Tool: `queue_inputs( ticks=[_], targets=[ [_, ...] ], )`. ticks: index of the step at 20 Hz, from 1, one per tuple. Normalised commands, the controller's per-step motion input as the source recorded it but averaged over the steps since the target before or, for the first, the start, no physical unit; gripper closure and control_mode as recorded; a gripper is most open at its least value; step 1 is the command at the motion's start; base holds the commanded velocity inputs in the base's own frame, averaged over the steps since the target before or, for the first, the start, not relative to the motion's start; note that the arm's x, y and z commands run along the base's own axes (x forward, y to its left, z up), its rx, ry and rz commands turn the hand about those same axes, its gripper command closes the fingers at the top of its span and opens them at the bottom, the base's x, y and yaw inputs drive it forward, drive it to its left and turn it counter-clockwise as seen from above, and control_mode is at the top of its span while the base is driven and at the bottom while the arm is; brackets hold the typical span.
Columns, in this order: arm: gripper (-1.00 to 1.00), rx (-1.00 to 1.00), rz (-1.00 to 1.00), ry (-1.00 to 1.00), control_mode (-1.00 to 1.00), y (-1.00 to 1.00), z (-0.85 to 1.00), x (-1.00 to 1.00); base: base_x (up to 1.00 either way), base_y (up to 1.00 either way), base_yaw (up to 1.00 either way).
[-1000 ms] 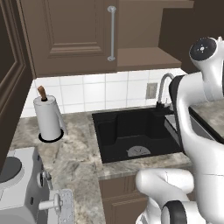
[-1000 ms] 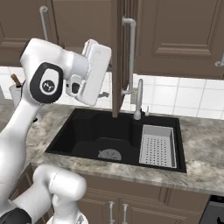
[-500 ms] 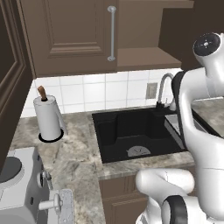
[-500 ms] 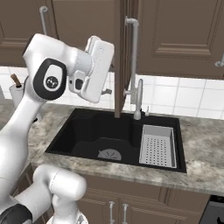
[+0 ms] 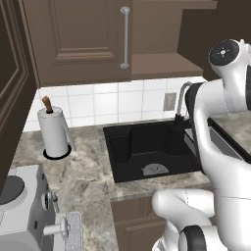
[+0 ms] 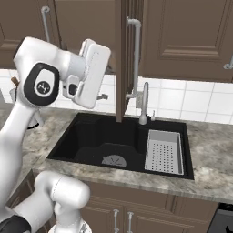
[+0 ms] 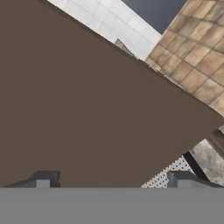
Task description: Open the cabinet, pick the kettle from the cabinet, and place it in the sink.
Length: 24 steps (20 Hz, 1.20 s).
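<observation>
brown cabinet [image 7: 87, 100] door panel sits close before wide-spread gripper [image 7: 113, 180].

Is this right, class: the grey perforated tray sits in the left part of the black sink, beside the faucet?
Not quite. The right base view shows the grey perforated tray in the right part of the black sink, not the left. It does sit beside the faucet.

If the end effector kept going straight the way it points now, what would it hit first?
Most likely the cabinet door: its flat brown face lies right ahead of the open end effector in the hand view, apparently close, though depth is hard to judge.
</observation>
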Motion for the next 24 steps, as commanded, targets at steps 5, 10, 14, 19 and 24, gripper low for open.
queue_inputs(
  ticks=[5,10,14,19,24],
  targets=[
    [-1.00,-0.13,0.15,0.00,-1.00,0.44,0.00,-0.05,0.00,0.00,0.00],
    [-1.00,-0.13,0.19,0.02,-1.00,0.47,0.04,-0.04,0.00,0.00,0.00],
    [-1.00,-0.12,0.23,0.11,-1.00,0.48,0.03,-0.06,0.00,0.00,0.00],
    [-1.00,-0.09,0.26,0.15,-1.00,0.42,0.07,-0.04,0.00,0.00,0.00],
    [-1.00,-0.12,0.32,0.06,-1.00,0.32,0.12,-0.04,0.00,0.00,0.00]
  ],
)
